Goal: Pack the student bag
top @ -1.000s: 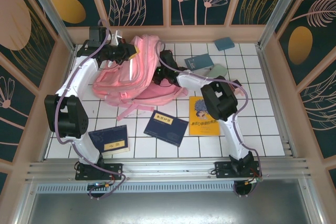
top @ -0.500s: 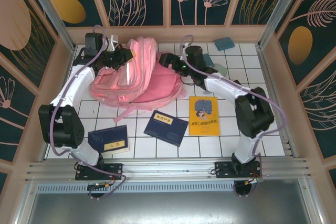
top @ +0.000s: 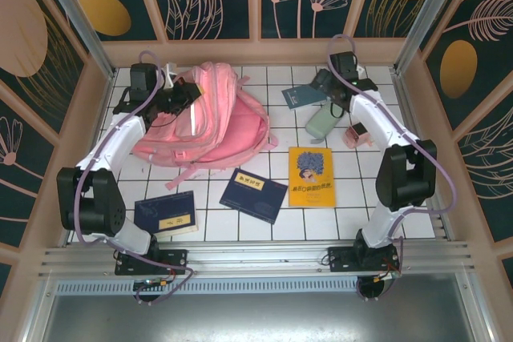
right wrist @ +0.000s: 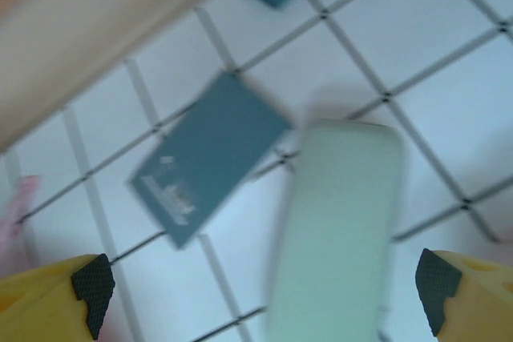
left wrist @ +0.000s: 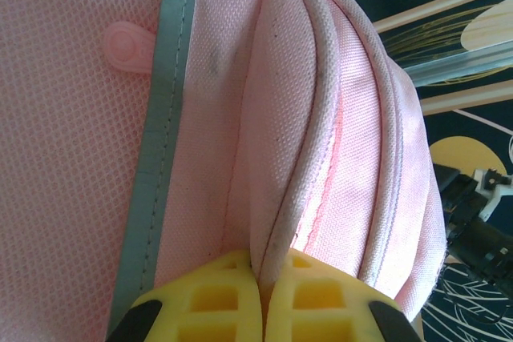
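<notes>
**On the tiled table, the bag was gripped and the packing hardly begun**

At about ten o'clock on the tiled table [top: 405, 198] lay the student bag [top: 210, 122], a pink backpack slumped on its side with its straps trailing toward the middle. The left gripper [top: 189, 94] had its yellow fingers [left wrist: 212, 302] clenched on a piped seam along the bag's upper edge; the left wrist view showed the cord of that seam pinched tight between them. I could not tell from either view whether a compartment stood open, or whether anything was inside.

At one o'clock the right gripper [top: 324, 82] hung with its jaws spread wide and nothing between them. It was above a pale green pencil case [right wrist: 337, 222] and a teal booklet [right wrist: 208, 170], which lay just beside each other on the tiles.

Everything else I could see was outside the bag. A yellow book [top: 311, 176] lay at five o'clock and a dark blue book [top: 253, 195] at six. A second dark blue book [top: 167, 214] lay at seven, and a small pink object [top: 357, 135] at three.

As I judged it, the task was at an early stage. One arm appeared to be holding the bag ready while the other was about to fetch an item. Six loose things at least were left to pack, and the bag would then need closing.
</notes>
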`<state>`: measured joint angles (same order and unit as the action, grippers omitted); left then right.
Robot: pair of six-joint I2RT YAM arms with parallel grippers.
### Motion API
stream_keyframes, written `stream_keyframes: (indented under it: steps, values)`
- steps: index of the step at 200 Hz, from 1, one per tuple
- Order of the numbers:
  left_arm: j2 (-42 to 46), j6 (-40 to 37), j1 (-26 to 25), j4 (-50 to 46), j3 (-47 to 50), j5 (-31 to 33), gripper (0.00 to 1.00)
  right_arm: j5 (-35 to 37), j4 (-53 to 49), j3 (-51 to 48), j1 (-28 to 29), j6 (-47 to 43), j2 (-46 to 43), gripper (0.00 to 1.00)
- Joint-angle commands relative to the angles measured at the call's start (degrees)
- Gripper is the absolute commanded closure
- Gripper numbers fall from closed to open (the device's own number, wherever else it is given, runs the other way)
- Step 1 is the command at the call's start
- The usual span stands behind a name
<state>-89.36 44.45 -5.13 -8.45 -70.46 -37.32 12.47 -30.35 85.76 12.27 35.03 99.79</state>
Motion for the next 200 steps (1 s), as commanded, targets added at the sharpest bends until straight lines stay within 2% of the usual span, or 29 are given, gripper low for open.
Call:
stream_keyframes:
  steps: [1, 33, 69, 89, 142, 169, 200]
  values:
    - [2.9, 0.6, 0.6, 6.6, 1.0, -0.7, 1.00, 4.1, -11.3, 0.3, -3.5, 2.2, -0.7, 0.01]
    - [4.0, 1.4, 0.6, 8.7, 3.0, -1.1, 1.00, -0.3, -17.6, -3.5, -9.3, 12.0, -2.2, 0.01]
    - [4.5, 1.9, 0.6, 9.7, 4.0, -1.8, 1.00, -5.1, -18.5, -7.3, -12.6, 16.8, -2.1, 0.02]
    - [5.0, 1.9, 0.6, 9.8, 4.0, -2.1, 1.00, -8.5, -16.7, -9.2, -13.6, 17.3, -1.4, 0.02]
    - [6.0, 1.7, 0.7, 9.4, 4.3, -2.6, 1.00, -9.8, -11.8, -9.5, -14.1, 16.5, 1.9, 0.03]
    - [6.2, 1.4, 0.6, 9.2, 4.4, -2.7, 1.00, -11.0, -8.6, -11.1, -14.2, 17.2, 4.0, 0.11]
    - [6.2, 1.0, 0.6, 9.2, 4.6, -2.9, 1.00, -9.0, -8.3, -10.9, -14.0, 18.2, 6.4, 0.22]
